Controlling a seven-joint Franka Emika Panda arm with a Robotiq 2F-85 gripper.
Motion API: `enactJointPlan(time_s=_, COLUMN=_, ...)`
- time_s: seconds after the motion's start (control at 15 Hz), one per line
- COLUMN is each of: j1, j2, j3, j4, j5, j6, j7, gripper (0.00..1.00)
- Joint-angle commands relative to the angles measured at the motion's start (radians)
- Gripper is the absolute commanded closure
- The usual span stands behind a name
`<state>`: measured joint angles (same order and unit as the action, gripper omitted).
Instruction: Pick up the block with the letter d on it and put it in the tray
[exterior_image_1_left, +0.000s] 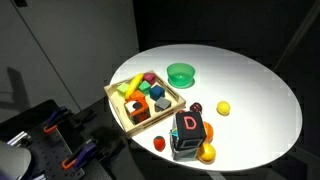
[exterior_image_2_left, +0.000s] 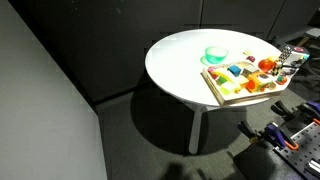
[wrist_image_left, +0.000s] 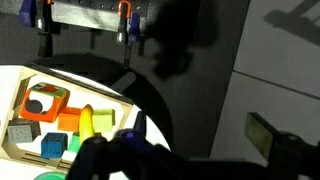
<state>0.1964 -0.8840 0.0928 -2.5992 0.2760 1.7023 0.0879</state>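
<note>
Out on the round white table (exterior_image_1_left: 260, 90): block with the letter d (exterior_image_1_left: 189, 126), red D showing, parked close to the near rim. Outside the tray (exterior_image_1_left: 116, 108), near its corner. Orange ball (exterior_image_1_left: 207, 153) just beside the block, yellow ball (exterior_image_1_left: 223, 107) a little further in. Green bowl (exterior_image_1_left: 181, 73) behind the tray. Over to the wrist view: gripper (wrist_image_left: 200, 145) above dark floor beyond the table's edge, fingers (wrist_image_left: 120, 155) spread apart, clutching nothing. No letter d block in that view.
</note>
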Motion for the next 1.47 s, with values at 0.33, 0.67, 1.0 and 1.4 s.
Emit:
enactJointPlan(time_s=0.33, j1=-0.042, j2=0.014, j3=0.02, j4=0.012, j5=-0.005, j6=0.003, j7=0.004, gripper=0.0)
enactJointPlan(time_s=0.67, j1=-0.129, j2=0.044, j3=0.014, j4=0.042, j5=-0.035, j6=0.035, j7=0.034, gripper=0.0)
enactJointPlan(time_s=1.0, j1=-0.224, j2=0.059, j3=0.018, j4=0.056, j5=-0.135, j6=0.153, j7=0.062, gripper=0.0)
enactJointPlan(time_s=1.4, j1=-0.31, j2=0.124, j3=-0.006, j4=0.106, j5=-0.254, j6=0.186, j7=0.13, gripper=0.0)
